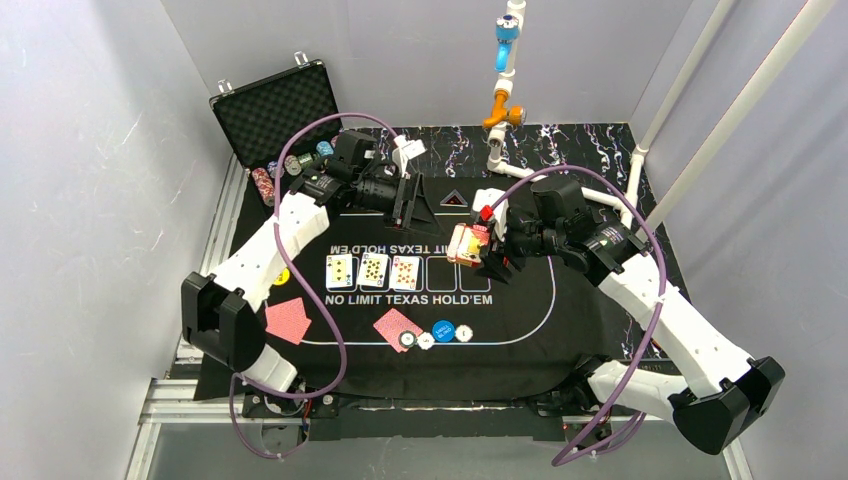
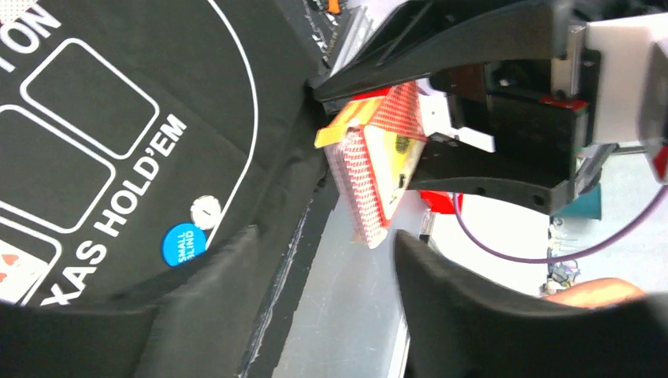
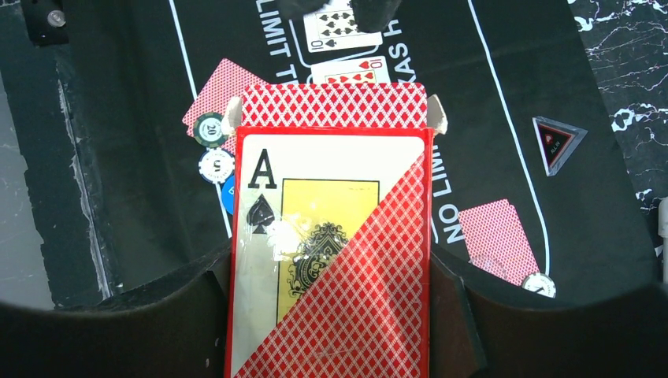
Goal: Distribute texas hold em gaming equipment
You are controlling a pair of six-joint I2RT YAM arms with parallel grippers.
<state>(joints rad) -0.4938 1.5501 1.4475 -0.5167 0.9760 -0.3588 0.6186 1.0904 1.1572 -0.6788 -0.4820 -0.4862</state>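
Note:
My right gripper [image 3: 331, 287] is shut on the red card deck box [image 3: 331, 197], which shows an ace of spades and is held above the mat's centre [image 1: 466, 243]. The left gripper [image 2: 324, 236] hovers to the left of it [image 1: 408, 205], open, with nothing between its fingers; the deck's lower corner [image 2: 374, 232] hangs just beyond the fingertips. Three face-up cards [image 1: 373, 269] lie in the mat's boxes. Red-backed cards lie at the front left [image 1: 288, 320] and front centre [image 1: 397, 328]. Beside them are a blue button [image 1: 444, 331], a white button [image 1: 464, 333] and two chips [image 1: 408, 340].
A black foam-lined case [image 1: 275, 110] stands open at the back left with poker chips [image 1: 263, 185] beside it. A yellow button [image 1: 283, 277] shows by the left arm. A small black triangle [image 1: 455, 200] lies near the mat's back edge. A white pipe stand [image 1: 503, 100] rises at the back.

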